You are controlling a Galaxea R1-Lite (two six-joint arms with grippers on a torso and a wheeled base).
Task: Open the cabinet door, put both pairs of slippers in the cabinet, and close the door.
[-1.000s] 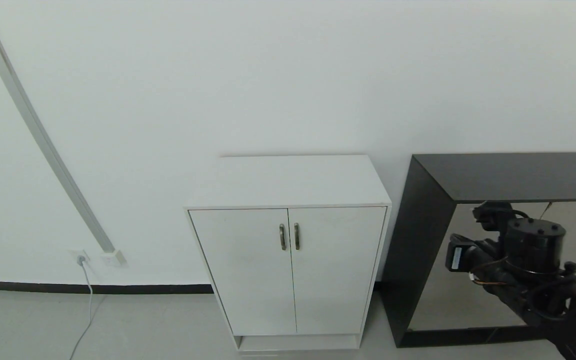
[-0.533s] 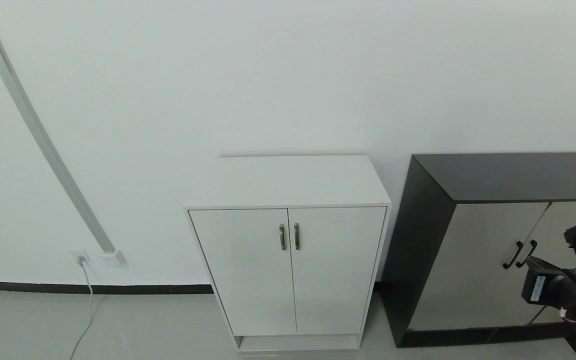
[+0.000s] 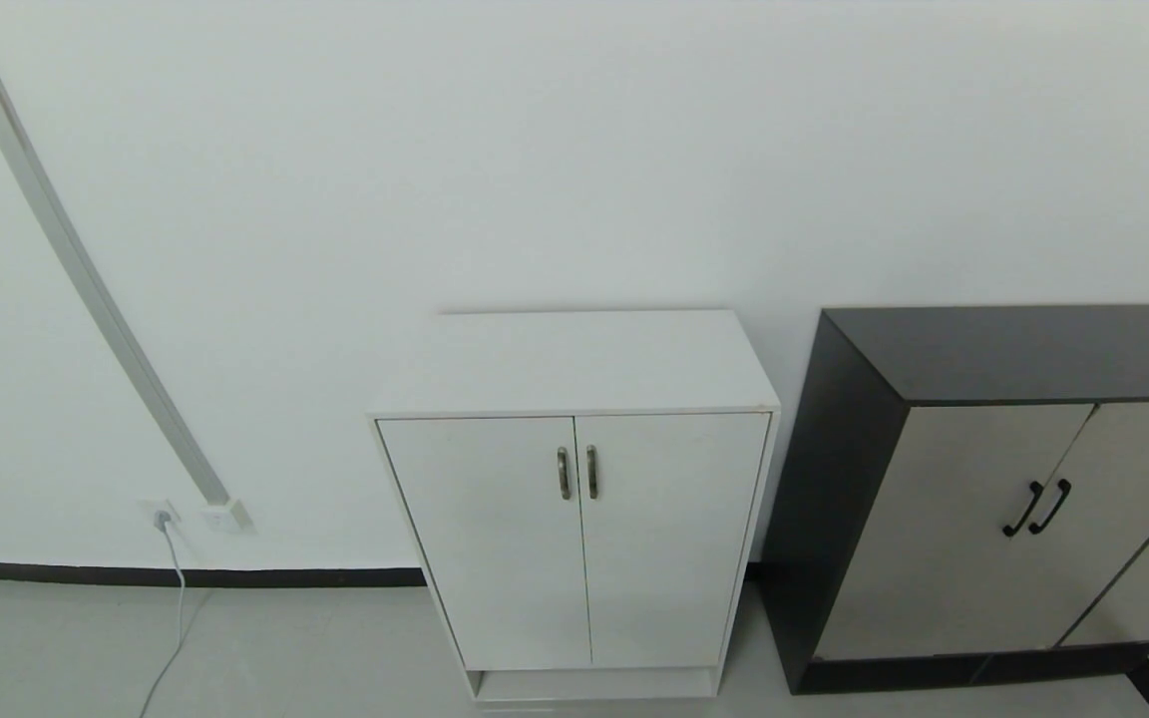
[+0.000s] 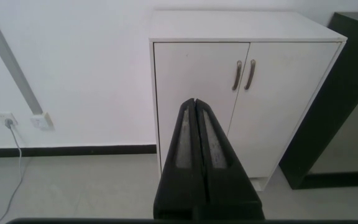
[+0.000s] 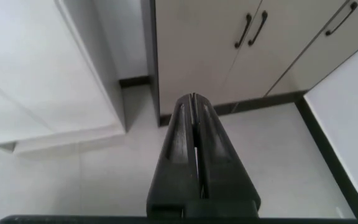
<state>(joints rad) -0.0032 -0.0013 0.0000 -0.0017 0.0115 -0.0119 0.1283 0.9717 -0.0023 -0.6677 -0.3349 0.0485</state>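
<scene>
The white wooden 2-door cabinet (image 3: 495,538) stands shut against the white wall (image 3: 574,150), just beside a black cabinet with grey doors (image 3: 839,479), while the left gripper (image 4: 195,102), facing those white doors, and the right gripper (image 5: 193,96), above the grey floor (image 5: 278,162), each hold their fingers pressed together.

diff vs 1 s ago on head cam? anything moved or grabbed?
The right arm swung to the robot's right from in front of the dark cabinet, uncovering its doors and black handles. Nothing was taken or let go; the right claw is shut and empty. The white cabinet stayed put, both doors closed.
</scene>
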